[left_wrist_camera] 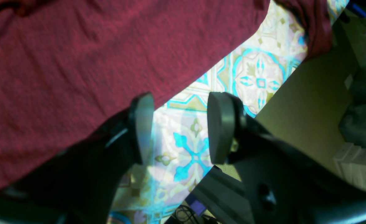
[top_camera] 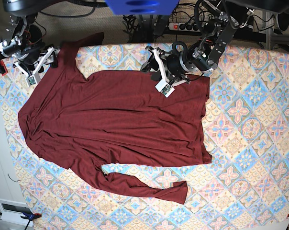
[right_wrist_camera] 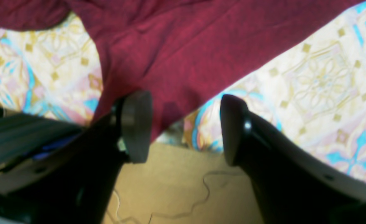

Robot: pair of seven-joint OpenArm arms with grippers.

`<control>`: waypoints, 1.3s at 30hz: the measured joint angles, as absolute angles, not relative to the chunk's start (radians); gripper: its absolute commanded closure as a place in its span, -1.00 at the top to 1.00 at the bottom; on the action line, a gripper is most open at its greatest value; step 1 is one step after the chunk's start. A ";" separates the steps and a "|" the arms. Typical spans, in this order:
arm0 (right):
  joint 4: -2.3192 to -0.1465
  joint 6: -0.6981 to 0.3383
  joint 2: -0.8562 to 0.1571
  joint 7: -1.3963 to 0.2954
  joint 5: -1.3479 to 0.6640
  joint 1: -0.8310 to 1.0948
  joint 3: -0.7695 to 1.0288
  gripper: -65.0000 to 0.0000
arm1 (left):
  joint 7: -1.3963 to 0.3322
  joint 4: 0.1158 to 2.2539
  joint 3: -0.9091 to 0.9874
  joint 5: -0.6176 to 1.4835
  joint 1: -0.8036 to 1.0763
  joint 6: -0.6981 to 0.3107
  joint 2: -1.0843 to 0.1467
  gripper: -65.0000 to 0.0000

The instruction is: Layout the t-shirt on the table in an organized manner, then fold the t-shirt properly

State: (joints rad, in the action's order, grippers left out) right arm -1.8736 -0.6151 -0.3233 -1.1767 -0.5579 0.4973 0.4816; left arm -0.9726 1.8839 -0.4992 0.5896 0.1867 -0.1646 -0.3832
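The dark maroon t-shirt (top_camera: 120,115) lies spread across the patterned table (top_camera: 250,143), hem toward the right. One long sleeve runs up to the far left corner and the other lies along the near side. My left gripper (top_camera: 160,76) hovers over the shirt's far edge. In its wrist view the left gripper (left_wrist_camera: 181,102) is open, with only table (left_wrist_camera: 195,149) between the jaws and the t-shirt (left_wrist_camera: 77,62) beside them. My right gripper (top_camera: 36,66) is at the far left edge by the upper sleeve. Up close the right gripper (right_wrist_camera: 184,102) is open and holds nothing, just off the t-shirt (right_wrist_camera: 186,46).
The table's edge and tan floor (right_wrist_camera: 176,186) with a loose cable lie right under the right gripper. Behind the table are a power strip (top_camera: 183,26) and tangled cables. A blue object (top_camera: 140,5) hangs at the top. A white box (top_camera: 13,208) sits at the near left.
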 measured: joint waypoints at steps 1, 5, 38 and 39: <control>-1.868 -0.615 -0.321 -1.179 -0.558 0.502 0.481 0.05 | -0.973 1.884 -0.499 0.590 0.189 -0.165 -0.384 -0.14; -1.825 -0.608 -0.281 -1.188 -0.551 0.498 0.479 0.05 | -0.973 1.884 -0.500 0.590 0.189 -0.166 -0.382 -0.14; -1.769 -0.607 -0.286 -1.201 -0.891 0.238 0.563 -1.00 | -0.976 1.884 -0.505 0.591 0.175 -0.165 -0.403 -0.15; -1.760 -0.609 -0.284 -1.201 -0.896 0.210 0.563 -1.00 | -0.977 1.883 -0.505 0.591 0.175 -0.165 -0.403 -0.15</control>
State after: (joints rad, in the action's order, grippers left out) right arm -1.7596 -0.6090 -0.2840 -1.2011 -0.8955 0.2100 0.5632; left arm -0.9768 1.8832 -0.5053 0.5915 0.1745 -0.1654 -0.4034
